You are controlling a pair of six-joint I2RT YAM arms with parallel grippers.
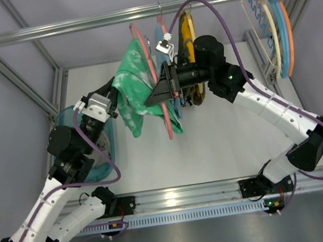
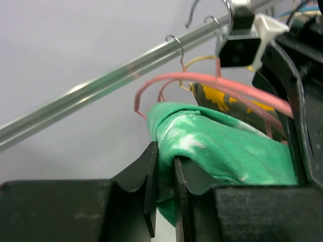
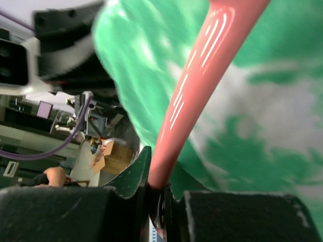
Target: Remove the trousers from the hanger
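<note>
The green trousers (image 1: 136,88) with pale mottled patches hang over the salmon-pink hanger (image 1: 148,62), whose metal hook is off the top rail. My left gripper (image 1: 115,97) is shut on a fold of the trousers (image 2: 222,148) at their left edge. My right gripper (image 1: 159,94) is shut on the pink hanger bar (image 3: 194,85) from the right side, with the green fabric (image 3: 262,136) right behind it. In the left wrist view the pink hanger (image 2: 212,80) arches above the fabric.
A light blue garment (image 1: 175,108) and a yellow-and-black garment (image 1: 188,39) hang just right of the trousers. Cream, blue and orange hangers (image 1: 272,27) hang at the rail's far right. A teal bin (image 1: 95,139) sits under my left arm. The rail (image 1: 134,13) crosses the top.
</note>
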